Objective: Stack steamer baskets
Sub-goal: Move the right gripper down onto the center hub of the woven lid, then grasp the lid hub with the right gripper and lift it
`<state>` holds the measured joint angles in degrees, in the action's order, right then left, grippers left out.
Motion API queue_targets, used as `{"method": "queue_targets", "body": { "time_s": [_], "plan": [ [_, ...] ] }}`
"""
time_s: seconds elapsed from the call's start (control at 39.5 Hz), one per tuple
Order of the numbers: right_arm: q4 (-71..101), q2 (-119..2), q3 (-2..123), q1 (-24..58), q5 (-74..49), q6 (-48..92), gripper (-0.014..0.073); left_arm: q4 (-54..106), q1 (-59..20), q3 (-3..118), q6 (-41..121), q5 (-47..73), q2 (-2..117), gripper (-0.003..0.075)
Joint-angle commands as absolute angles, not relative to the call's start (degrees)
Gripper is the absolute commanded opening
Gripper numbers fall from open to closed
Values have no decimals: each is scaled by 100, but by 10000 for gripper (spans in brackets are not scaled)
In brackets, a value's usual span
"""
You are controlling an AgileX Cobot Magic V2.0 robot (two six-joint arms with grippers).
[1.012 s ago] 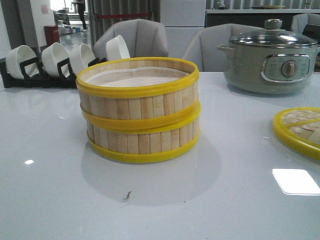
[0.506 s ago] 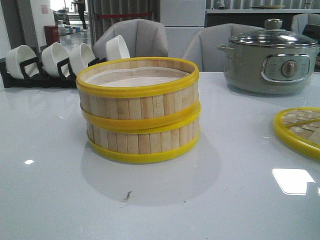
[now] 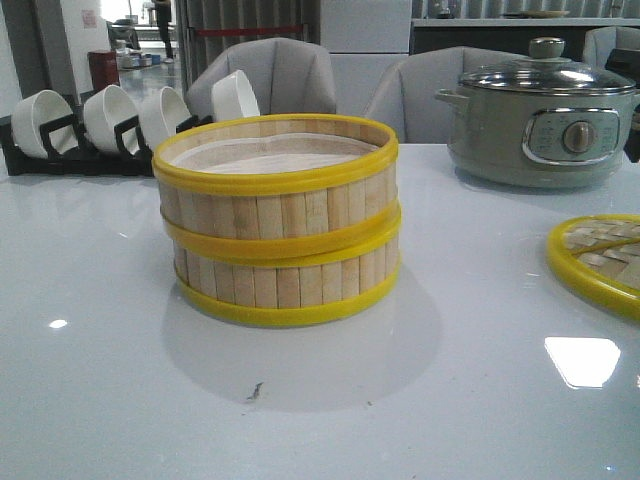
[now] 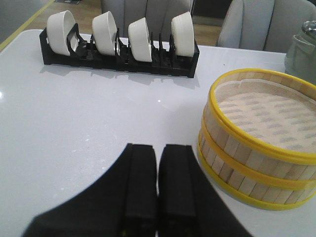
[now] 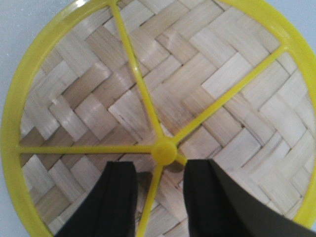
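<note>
Two steamer baskets (image 3: 278,225) stand stacked one on the other at the middle of the white table, with a white paper liner showing in the top one. The stack also shows in the left wrist view (image 4: 259,138). My left gripper (image 4: 158,150) is shut and empty, well above the table beside the stack, not touching it. My right gripper (image 5: 159,170) is open above the flat woven lid (image 5: 98,89), its fingers either side of a yellow spoke, close by the yellow knob (image 5: 163,151). Only part of my right gripper shows in the front view, at the right edge.
The woven lid (image 3: 600,258) lies at the right edge of the table. A grey-green electric pot (image 3: 540,115) with a glass lid stands at the back right. A black rack of white bowls (image 3: 110,125) stands at the back left, also in the left wrist view (image 4: 118,44).
</note>
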<state>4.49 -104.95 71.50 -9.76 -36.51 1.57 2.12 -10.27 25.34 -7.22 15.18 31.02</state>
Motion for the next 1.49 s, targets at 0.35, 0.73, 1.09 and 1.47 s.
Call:
{"method": "queue_targets", "body": {
  "time_s": [0.35, 0.73, 1.09, 1.47],
  "plan": [
    [367, -10287, 7346, -1020, -2991, 229, 353, 259, -1020, 2707, -759, 1022, 3108, 87],
    [367, -10455, 7346, -1020, -2922, 223, 353, 259, -1020, 2707, -759, 1022, 3108, 87],
    [367, -10455, 7346, -1020, -3043, 223, 18, 259, -1020, 2707, -759, 1022, 3108, 87],
    [367, -9727, 7465, -507, -3445, 223, 36, 259, -1020, 2707, -759, 1022, 3108, 87]
  ]
}}
